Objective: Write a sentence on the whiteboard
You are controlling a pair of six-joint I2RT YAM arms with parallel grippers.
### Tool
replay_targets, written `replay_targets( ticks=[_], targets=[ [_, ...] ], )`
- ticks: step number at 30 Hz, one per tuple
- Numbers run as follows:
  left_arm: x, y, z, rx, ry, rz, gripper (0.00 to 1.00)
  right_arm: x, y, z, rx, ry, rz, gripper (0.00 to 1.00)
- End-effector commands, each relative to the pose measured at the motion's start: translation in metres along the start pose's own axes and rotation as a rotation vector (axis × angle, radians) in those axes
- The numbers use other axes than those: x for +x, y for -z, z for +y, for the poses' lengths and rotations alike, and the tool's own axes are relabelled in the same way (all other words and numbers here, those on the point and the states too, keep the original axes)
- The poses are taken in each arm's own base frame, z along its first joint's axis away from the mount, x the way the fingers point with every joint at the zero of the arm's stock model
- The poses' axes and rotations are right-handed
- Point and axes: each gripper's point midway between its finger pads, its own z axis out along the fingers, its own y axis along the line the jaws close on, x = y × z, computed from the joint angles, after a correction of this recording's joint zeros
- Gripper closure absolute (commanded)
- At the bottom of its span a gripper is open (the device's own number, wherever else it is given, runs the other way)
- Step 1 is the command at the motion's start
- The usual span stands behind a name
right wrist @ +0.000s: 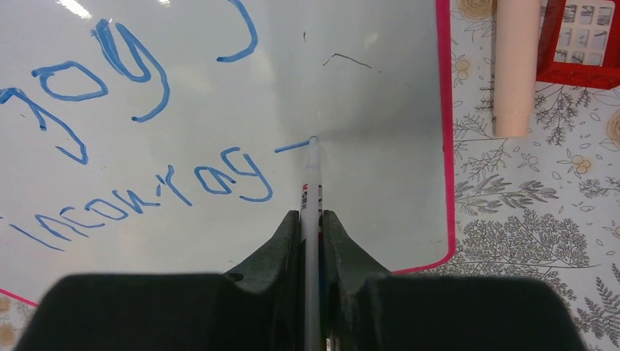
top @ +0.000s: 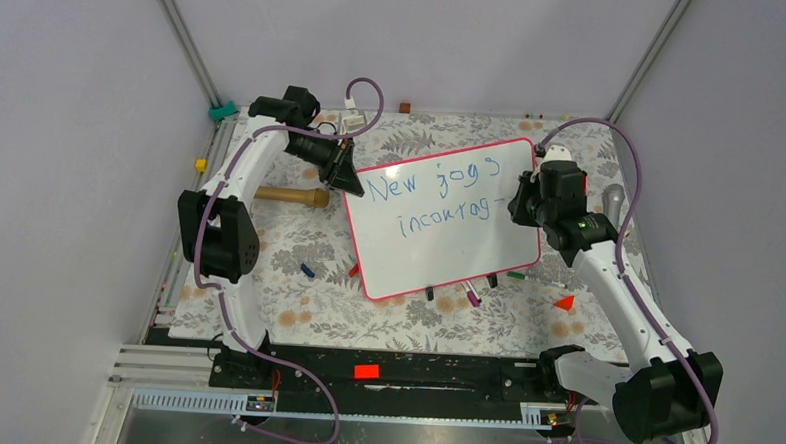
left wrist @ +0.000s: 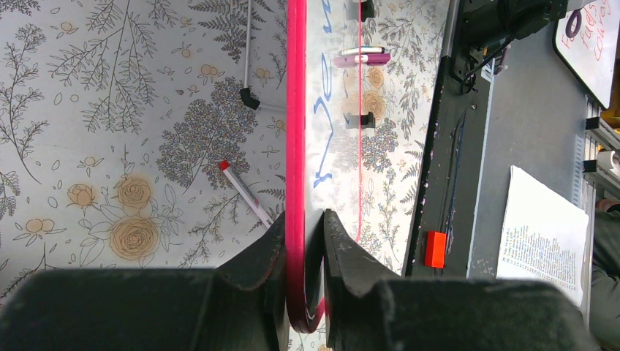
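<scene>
On the floral counter (top: pixel 295 313), the whiteboard (top: pixel 447 259) lies angled, its sentence (top: pixel 439 221) at "New jogs incourag" across 2 lines, seemingly unfinished. Right tool (right wrist: pixel 312 217) grips a marker (right wrist: pixel 313 172), tip on the board; left tool (left wrist: pixel 303 221) clamps the pink frame (left wrist: pixel 295 110).

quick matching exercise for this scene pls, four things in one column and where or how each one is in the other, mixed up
Things
1. left jaws
2. right jaws
3. writing
4. wooden stick

Place or state
a. blue, two lines on the whiteboard
b. shut on the pen, its tip on the board
c. lying on the flowered mat, left of the whiteboard
d. shut on the whiteboard's pink edge

Pairs: 1-d, 2-b, 3-a, 4-c
</scene>
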Motion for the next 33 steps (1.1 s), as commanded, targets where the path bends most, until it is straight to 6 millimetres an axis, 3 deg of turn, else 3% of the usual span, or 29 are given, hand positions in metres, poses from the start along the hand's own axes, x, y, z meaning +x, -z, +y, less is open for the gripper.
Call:
replay_targets(
  ticks=[1, 14, 22, 33],
  targets=[
    [-0.003, 0.004, 0.035, -0.143, -0.234, 0.072, 1.0, -0.023, 0.001, -0.005, 0.04, -0.007, -0.061, 1.0],
    [-0.004, 0.004, 0.035, -0.145, -0.237, 0.07, 1.0, -0.029, 0.002, 0.023, -0.111, -0.009, -0.059, 1.0],
    [-0.005, 0.004, 0.033, -0.144, -0.239, 0.068, 1.0, -0.006, 0.0, 0.025, -0.138, -0.014, 0.007, 1.0],
    [-0.006, 0.005, 0.032, -0.143, -0.243, 0.065, 1.0, 0.027, 0.002, 0.007, -0.062, 0.003, 0.113, 1.0]
  ],
)
